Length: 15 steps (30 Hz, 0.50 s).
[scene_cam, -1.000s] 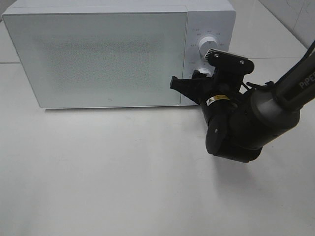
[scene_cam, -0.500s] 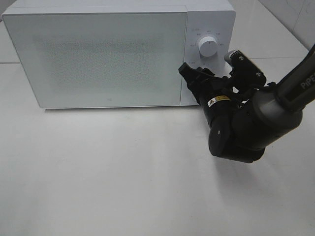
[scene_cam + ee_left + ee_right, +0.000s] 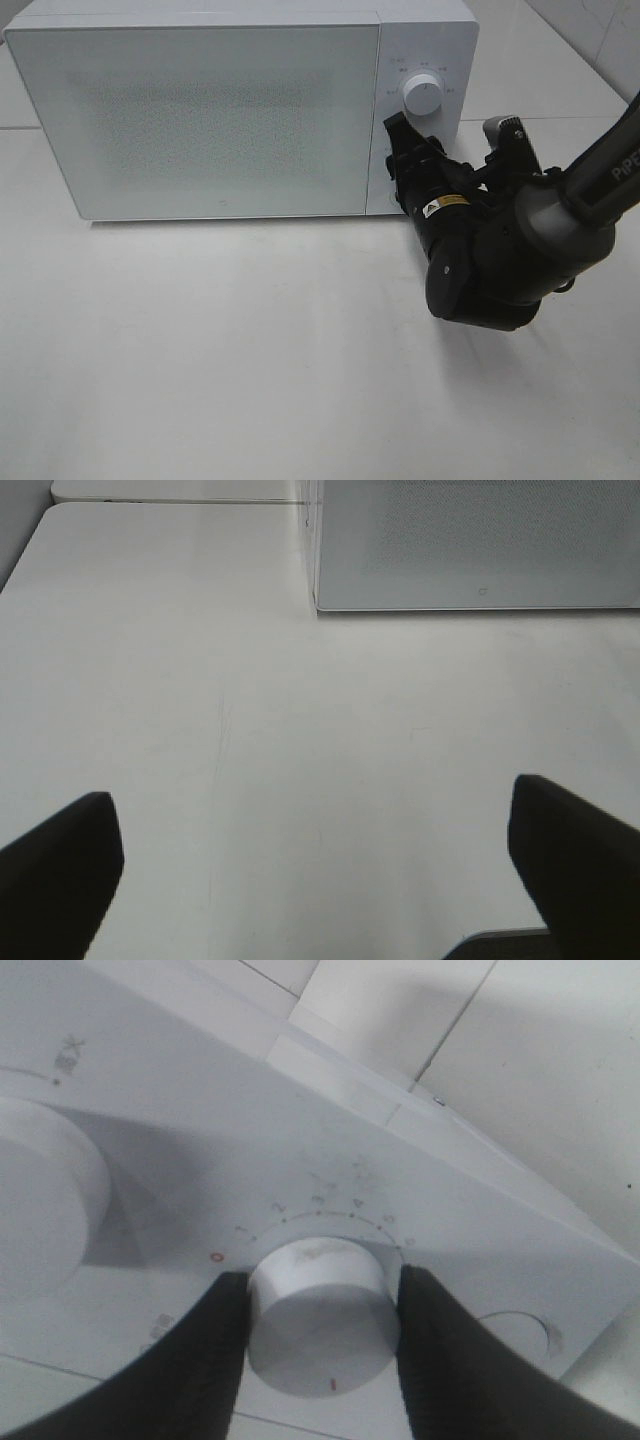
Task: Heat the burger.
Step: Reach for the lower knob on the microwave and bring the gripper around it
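The burger is out of view. The white microwave (image 3: 200, 110) stands at the back of the table with its door closed. My right gripper (image 3: 407, 160) is pressed against the control panel below the upper knob (image 3: 421, 95). In the right wrist view my right gripper (image 3: 322, 1310) is shut on the lower knob (image 3: 320, 1285), with a black finger (image 3: 195, 1360) touching each side. That knob's red mark points toward the camera. My left gripper (image 3: 315, 880) is open over bare table, in front of the microwave's (image 3: 480, 540) front corner.
The white table (image 3: 250, 350) spreads in front of the microwave. The right arm's dark wrist and forearm (image 3: 500, 250) reach in from the right edge. The left arm does not show in the high view. Tiled wall lies behind the microwave.
The right wrist has rolled on the lower knob. Its visible finger swung from left of the knob to above it, and the camera mount swung to the right. The left gripper looks unchanged.
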Each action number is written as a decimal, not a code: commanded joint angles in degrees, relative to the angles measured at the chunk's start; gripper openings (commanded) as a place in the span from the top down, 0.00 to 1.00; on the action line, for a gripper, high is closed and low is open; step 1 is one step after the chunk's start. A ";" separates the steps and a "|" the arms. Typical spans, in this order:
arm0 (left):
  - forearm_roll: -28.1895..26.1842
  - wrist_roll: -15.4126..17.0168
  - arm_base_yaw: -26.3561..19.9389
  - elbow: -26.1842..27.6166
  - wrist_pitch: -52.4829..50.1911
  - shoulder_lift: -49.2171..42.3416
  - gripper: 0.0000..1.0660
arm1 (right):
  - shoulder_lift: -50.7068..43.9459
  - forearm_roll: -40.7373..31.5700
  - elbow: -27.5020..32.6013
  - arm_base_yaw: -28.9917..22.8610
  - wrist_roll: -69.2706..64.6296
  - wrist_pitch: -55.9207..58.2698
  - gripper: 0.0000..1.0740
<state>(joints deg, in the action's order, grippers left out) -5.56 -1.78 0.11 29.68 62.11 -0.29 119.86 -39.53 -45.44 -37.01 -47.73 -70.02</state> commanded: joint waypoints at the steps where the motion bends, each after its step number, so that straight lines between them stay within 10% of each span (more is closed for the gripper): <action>1: -0.11 0.11 -0.17 -0.11 -0.80 -1.43 0.06 | -0.52 11.57 -1.43 -1.03 -6.30 -8.19 0.98; 15: -0.11 0.11 -0.17 -0.11 -0.80 -1.43 0.06 | -0.52 9.40 -1.43 -1.03 -24.29 -8.08 0.98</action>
<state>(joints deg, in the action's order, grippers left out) -5.56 -1.78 0.11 29.68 62.11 -0.29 119.92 -39.13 -45.44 -36.84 -69.84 -69.96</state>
